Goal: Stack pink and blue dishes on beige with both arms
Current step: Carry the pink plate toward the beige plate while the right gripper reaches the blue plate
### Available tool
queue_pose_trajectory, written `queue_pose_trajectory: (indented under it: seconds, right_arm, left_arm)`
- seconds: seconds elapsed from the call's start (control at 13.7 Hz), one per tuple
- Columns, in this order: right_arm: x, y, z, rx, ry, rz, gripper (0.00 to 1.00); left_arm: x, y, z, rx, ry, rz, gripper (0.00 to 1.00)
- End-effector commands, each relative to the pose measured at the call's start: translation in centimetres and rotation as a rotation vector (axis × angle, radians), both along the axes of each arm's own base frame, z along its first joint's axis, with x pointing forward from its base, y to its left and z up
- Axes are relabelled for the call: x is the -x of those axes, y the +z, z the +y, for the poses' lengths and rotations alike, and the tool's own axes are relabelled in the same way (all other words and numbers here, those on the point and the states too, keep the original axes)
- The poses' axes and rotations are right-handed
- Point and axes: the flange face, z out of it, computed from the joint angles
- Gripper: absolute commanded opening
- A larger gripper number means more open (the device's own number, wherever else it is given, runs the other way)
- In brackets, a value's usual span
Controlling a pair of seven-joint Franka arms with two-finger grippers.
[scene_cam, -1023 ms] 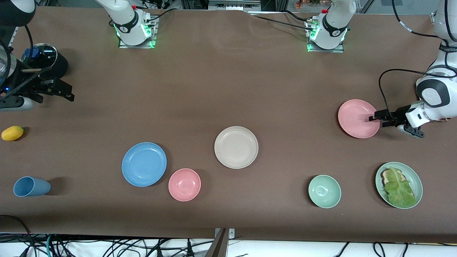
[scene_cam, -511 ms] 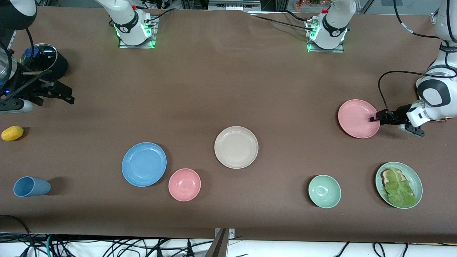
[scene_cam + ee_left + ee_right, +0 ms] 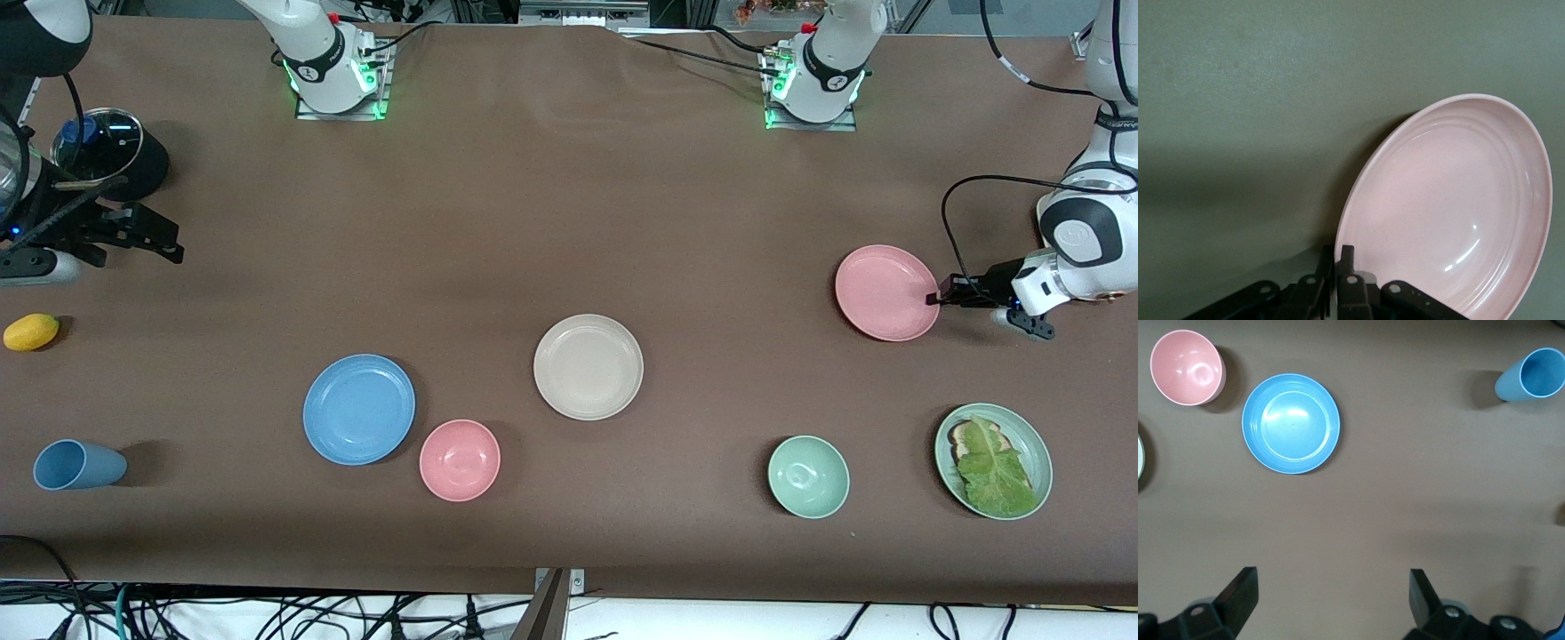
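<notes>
Grasping comes first here: the left gripper sits at the rim of the pink plate, toward the left arm's end of the counter, and the left wrist view shows its fingers closed thin on the plate's edge, with the plate tilted up off the surface on the held side. The beige plate lies mid-counter, bare, nearer the front camera than the pink plate. The blue plate lies flat toward the right arm's end, just beside a pink bowl and untouched. The right gripper hangs over the counter's edge at the right arm's end, fingers spread wide and holding nothing; the right wrist view looks down on the blue plate from well away. So I judge the step in hand to be the pink plate's pickup, with nothing stacked yet. The next move calls for lifting the plate level, carrying it over the beige plate and lowering it centred, while the right arm moves down.
</notes>
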Motion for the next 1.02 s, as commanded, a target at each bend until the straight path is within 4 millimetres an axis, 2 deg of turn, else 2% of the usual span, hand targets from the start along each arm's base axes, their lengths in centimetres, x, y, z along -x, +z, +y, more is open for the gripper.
queue_pose_trajectory:
  seconds: [0.0, 0.15, 0.22, 0.44, 0.51, 0.58, 0.73, 0.95]
  right_arm:
    - [-1.3, -1.3, -0.2, 0.01, -0.015, 0.013, 1.0]
    - [-1.3, -1.4, -0.2, 0.008, -0.012, 0.014, 1.0]
    - [-1.4, -1.7, -0.2, 0.01, -0.009, 0.02, 1.0]
    - [-1.5, -2.6, 0.2, 0.011, 0.007, 0.045, 1.0]
    - [-1.7, -3.3, 0.2, 0.011, 0.01, 0.048, 1.0]
    - [-2.2, -4.6, 0.2, 0.009, 0.009, 0.063, 1.0]
    - [-4.0, -8.3, 0.4, 0.009, 0.01, 0.089, 1.0]
    - [-6.2, -13.1, 0.8, 0.011, 0.012, 0.082, 1.0]
  left_arm:
    - [-1.1, 2.0, -0.2, 0.041, -0.005, -0.018, 0.0]
    - [-3.3, 5.2, -0.8, 0.088, 0.018, 0.041, 0.0]
    - [-4.5, 6.6, -1.9, 0.102, 0.024, 0.085, 0.0]
    - [-8.4, 9.5, -6.8, 0.073, -0.004, 0.084, 0.0]
    - [-9.5, 10.2, -9.0, 0.062, -0.006, 0.091, 0.0]
    - [-10.5, 11.1, -11.2, 0.048, -0.003, 0.093, 0.0]
    - [-12.3, 12.7, -15.7, 0.02, 0.018, 0.107, 0.0]
    - [-13.9, 14.2, -22.1, -0.001, 0.044, 0.131, 0.0]
